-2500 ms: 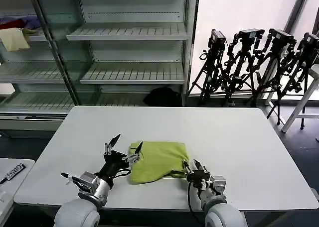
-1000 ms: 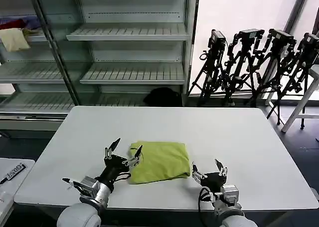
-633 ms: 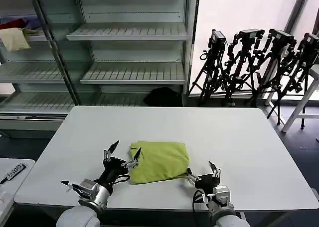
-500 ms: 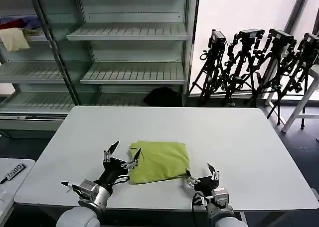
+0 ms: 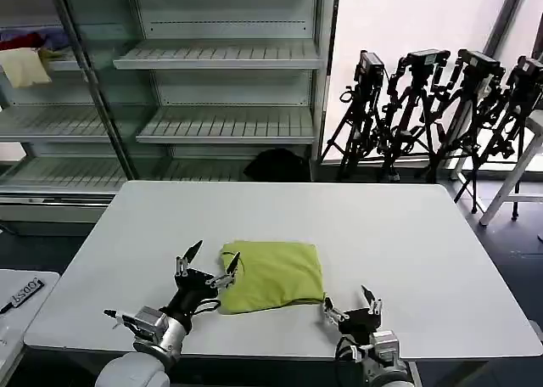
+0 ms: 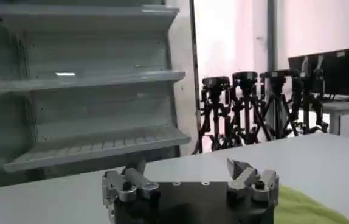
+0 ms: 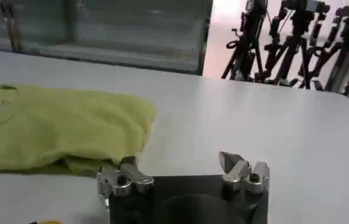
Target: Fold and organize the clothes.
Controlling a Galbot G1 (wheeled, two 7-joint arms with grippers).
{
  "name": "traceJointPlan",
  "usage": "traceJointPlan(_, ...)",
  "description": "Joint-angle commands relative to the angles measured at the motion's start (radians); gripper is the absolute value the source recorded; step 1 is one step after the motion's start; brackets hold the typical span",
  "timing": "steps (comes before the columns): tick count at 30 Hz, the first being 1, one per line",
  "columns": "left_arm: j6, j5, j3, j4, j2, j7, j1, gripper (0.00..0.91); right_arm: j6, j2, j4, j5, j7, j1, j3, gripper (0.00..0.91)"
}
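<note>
The clothes [image 5: 271, 275], one lime T-shirt, lie folded into a compact rectangle on the white table [image 5: 399, 234], near its front edge. My left gripper [image 5: 208, 264] is open at the shirt's left edge, one fingertip over the fabric. My right gripper [image 5: 350, 306] is open just off the shirt's near right corner, nothing between its fingers. In the right wrist view the folded clothes [image 7: 59, 128] lie beyond one finger of the open right gripper [image 7: 183, 167]. The left wrist view shows the open left gripper [image 6: 190, 176] and a sliver of the clothes [image 6: 308, 210].
Empty metal shelves [image 5: 225, 124] stand behind the table, with a black lump [image 5: 276, 162] at their foot. Other garments [image 5: 25, 60] lie on a shelf at the upper left. Camera tripods [image 5: 441, 107] cluster at the back right.
My right gripper let go of the shirt's right corner, opened and drew back toward the table's front edge. The shirt settled flat. The left gripper barely moved.
</note>
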Motion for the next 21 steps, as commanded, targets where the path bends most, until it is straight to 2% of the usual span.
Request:
traceJointPlan(1, -0.018, -0.071, -0.009, -0.01, -0.005, -0.014, 0.003, 0.907, 0.012, -0.014, 0.092, 0.036, -0.012, -0.001, 0.176, 0.907)
traceJointPlan(12, -0.03, -0.184, -0.056, 0.022, 0.002, -0.017, -0.021, 0.907, 0.023, -0.085, 0.094, 0.139, -0.05, -0.007, 0.332, 0.907)
traceJointPlan(21, -0.038, -0.248, -0.124, 0.075, 0.03, -0.039, -0.024, 0.907, 0.05, -0.111, 0.045, 0.178, -0.034, -0.01, 0.385, 0.907)
